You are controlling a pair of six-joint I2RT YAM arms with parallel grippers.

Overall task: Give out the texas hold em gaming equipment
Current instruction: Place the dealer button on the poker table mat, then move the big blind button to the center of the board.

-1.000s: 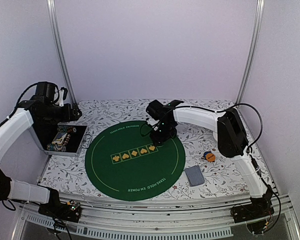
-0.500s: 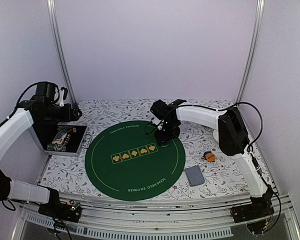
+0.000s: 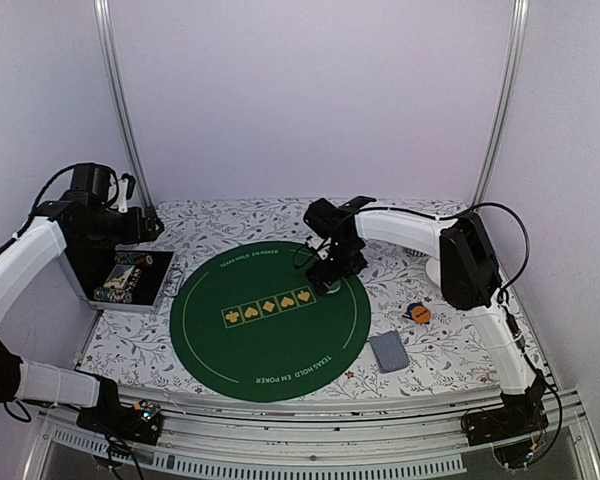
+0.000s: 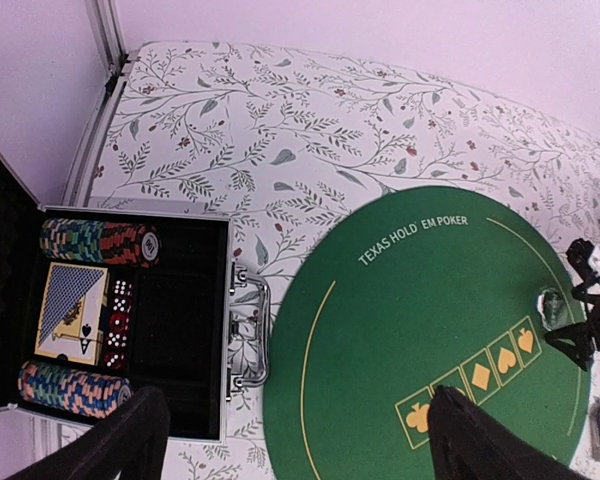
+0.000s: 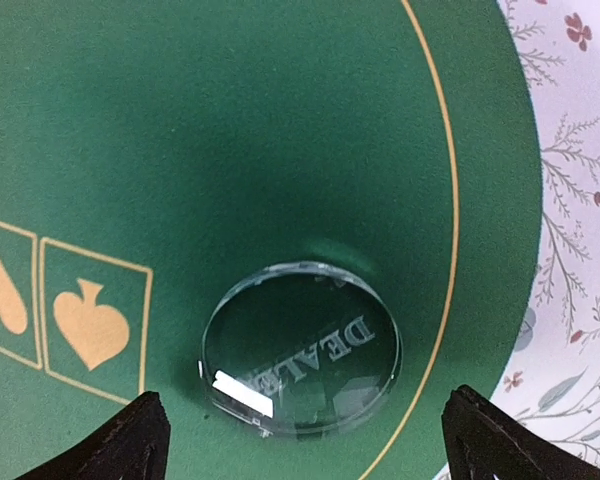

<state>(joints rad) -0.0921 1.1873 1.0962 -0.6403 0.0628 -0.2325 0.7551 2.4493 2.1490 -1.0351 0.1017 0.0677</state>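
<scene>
Right end effector (image 5: 300, 445) slid right and spread — clear disc (image 5: 300, 350) on mat (image 5: 230, 150) — left end effector (image 4: 298, 425) agape.

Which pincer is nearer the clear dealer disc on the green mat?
Right. The right pincer hovers open directly over the clear disc; the left pincer is far off, by the open case.
</scene>
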